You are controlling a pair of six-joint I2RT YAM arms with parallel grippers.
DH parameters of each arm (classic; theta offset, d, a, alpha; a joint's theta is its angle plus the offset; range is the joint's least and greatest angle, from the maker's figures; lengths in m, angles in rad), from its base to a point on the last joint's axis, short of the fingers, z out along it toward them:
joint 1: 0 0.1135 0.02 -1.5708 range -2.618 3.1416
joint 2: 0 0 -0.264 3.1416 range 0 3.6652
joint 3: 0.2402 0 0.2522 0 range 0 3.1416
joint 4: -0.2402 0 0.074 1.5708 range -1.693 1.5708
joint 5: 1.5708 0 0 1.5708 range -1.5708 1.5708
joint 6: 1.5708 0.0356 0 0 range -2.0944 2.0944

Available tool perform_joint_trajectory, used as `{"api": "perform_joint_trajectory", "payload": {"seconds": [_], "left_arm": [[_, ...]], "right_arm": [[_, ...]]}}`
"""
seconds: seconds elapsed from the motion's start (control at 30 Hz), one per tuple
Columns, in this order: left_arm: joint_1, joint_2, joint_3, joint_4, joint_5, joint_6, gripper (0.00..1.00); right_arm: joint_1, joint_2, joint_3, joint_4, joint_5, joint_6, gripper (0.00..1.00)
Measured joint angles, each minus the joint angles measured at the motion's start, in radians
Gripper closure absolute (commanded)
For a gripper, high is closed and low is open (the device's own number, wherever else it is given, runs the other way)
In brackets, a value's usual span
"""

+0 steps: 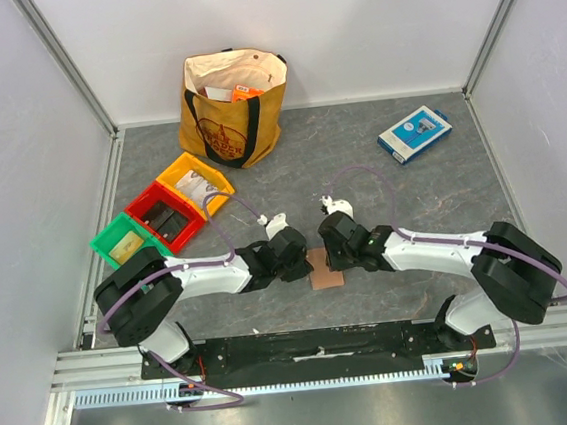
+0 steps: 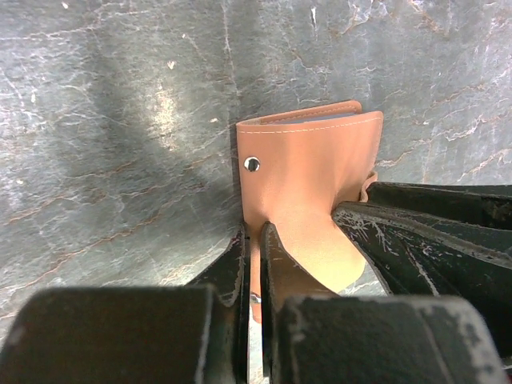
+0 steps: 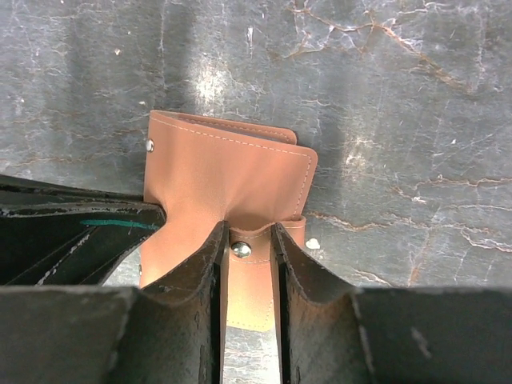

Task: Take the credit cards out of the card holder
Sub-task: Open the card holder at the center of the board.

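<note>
Wrist views: left tool (image 2: 254, 234) clamped on tan leather card holder (image 2: 308, 176); right tool (image 3: 248, 228) apart, astride snap tab (image 3: 250, 282).

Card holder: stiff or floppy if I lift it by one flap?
Probably floppy: the card holder puckers where the right gripper presses it. Likely light: it is thin and lies flat. It may slide on the smooth table if pushed rather than pinned.
</note>
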State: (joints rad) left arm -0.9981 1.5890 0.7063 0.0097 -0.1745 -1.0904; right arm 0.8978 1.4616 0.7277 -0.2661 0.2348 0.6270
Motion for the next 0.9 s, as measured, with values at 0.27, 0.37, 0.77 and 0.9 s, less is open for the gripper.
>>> {"api": "perform_joint_trajectory", "payload": {"seconds": [0.27,0.37,0.77,0.9], "left_arm": [[-0.004,0.006,0.008,-0.004,-0.007,-0.019,0.98],[-0.004,0.005,0.008,-0.005,-0.009,-0.024,0.98],[-0.003,-0.004,0.007,-0.019,-0.016,-0.028,0.91],[-0.003,-0.022,-0.002,-0.033,-0.023,-0.028,0.81]], "right_arm": [[-0.098,-0.085,-0.095,0.098,-0.159,-0.002,1.0],[-0.15,-0.114,-0.142,0.155,-0.243,0.002,1.0],[-0.183,-0.161,-0.117,0.079,-0.306,-0.064,0.69],[-0.172,-0.226,-0.081,0.004,-0.252,-0.085,0.74]]}}
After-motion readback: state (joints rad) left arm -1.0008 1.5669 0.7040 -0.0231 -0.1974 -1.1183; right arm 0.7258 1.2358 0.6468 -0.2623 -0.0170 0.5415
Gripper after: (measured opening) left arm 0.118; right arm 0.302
